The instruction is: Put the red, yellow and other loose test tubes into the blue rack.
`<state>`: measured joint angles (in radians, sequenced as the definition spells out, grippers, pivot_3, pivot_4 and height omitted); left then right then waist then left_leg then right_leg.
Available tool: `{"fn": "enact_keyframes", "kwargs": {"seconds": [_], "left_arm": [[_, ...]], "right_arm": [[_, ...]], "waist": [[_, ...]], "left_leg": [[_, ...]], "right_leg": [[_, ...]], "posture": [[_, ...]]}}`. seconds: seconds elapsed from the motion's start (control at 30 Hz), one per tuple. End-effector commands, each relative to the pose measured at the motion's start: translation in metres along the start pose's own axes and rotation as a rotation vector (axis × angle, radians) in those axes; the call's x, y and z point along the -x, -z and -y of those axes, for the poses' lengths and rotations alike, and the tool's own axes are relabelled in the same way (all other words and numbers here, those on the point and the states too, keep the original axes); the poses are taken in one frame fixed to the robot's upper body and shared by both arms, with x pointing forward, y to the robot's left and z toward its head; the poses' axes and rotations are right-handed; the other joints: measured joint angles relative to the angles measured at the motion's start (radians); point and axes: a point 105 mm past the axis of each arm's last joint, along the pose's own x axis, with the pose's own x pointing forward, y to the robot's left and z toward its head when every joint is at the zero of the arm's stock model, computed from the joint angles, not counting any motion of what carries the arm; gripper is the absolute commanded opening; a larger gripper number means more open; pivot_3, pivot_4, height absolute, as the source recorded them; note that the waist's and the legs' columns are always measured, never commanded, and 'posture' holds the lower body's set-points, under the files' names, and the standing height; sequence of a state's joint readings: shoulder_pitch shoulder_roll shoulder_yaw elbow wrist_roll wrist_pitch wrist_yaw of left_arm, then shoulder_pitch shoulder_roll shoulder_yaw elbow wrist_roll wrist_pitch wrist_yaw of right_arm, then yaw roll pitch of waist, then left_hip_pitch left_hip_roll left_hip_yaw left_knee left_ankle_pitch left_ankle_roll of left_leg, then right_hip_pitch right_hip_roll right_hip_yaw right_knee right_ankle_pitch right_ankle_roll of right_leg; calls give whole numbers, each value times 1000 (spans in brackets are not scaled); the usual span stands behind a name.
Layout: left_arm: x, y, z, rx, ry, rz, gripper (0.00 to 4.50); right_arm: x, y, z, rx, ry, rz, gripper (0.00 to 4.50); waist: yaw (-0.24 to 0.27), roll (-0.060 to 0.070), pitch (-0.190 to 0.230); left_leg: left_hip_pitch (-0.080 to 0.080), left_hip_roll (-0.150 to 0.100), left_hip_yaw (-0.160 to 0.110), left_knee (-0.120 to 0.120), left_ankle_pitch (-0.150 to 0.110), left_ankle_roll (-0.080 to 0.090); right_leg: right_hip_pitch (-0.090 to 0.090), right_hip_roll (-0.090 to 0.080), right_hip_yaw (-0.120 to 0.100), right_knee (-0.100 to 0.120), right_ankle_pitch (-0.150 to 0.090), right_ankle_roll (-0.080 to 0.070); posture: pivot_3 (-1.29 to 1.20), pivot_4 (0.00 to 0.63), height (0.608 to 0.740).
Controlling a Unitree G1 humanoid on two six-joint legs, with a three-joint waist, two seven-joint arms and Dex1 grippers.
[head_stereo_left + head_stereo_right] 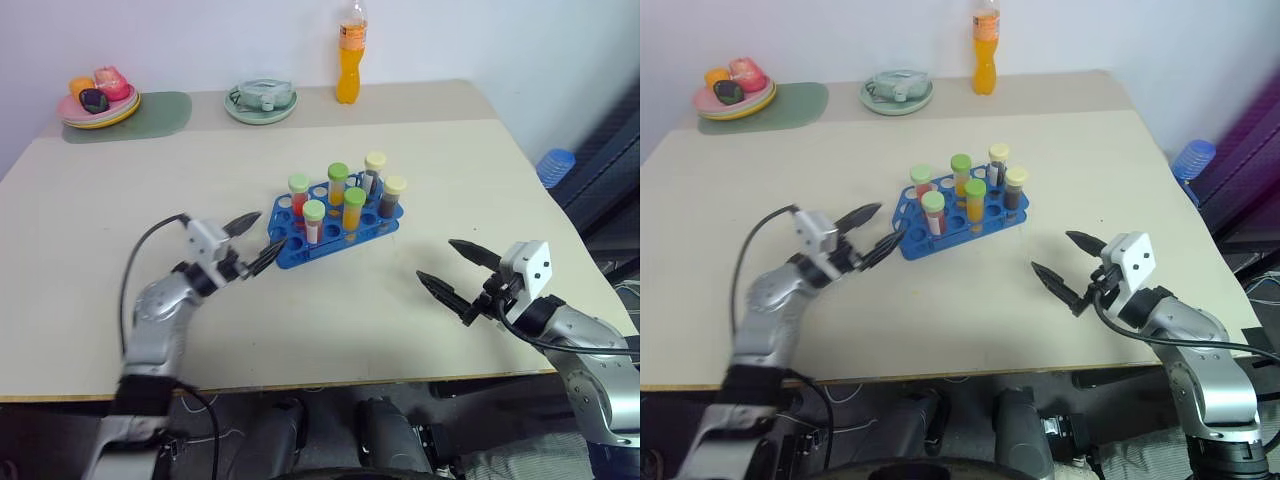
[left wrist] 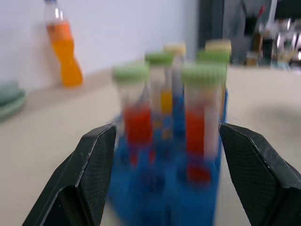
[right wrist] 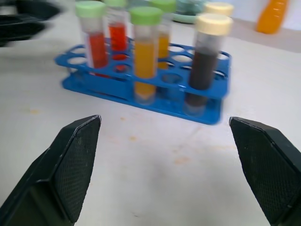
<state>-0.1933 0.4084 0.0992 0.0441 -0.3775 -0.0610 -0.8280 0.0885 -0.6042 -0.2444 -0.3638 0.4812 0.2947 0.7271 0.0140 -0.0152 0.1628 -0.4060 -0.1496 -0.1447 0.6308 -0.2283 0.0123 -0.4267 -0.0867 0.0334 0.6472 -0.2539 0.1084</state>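
Six tubes (image 1: 354,208) are standing upright in the rack (image 1: 285,250) mid-desk (image 1: 100,300); the left claw (image 1: 255,243) is hanging spread and empty just beside it, the right claw (image 1: 455,272) spread apart; judging placement finished, only backing off is remaining.

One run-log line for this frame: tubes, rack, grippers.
tubes: six upright in blue rack, none loose on table | left gripper: open, empty, beside rack | right gripper: open, empty
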Motion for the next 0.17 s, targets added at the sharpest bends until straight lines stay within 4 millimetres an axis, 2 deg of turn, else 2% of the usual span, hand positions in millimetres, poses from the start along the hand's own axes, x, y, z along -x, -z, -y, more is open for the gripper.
{"fn": "enact_keyframes", "kwargs": {"seconds": [0.03,0.17], "left_arm": [[23,-18,-10,-3,0,-14,3538],[44,-16,-16,9,3,-97,3538]], "right_arm": [[4,-8,10,42,59,40,4500],[6,-5,15,41,87,42,4500]], "waist": [[3,0,0],[1,0,0]], "left_leg": [[0,0,0,0,0,0],[0,0,0,0,0,0]], "right_leg": [[0,0,0,0,0,0],[0,0,0,0,0,0]], "posture": [[0,150,740],[0,150,740]]}}
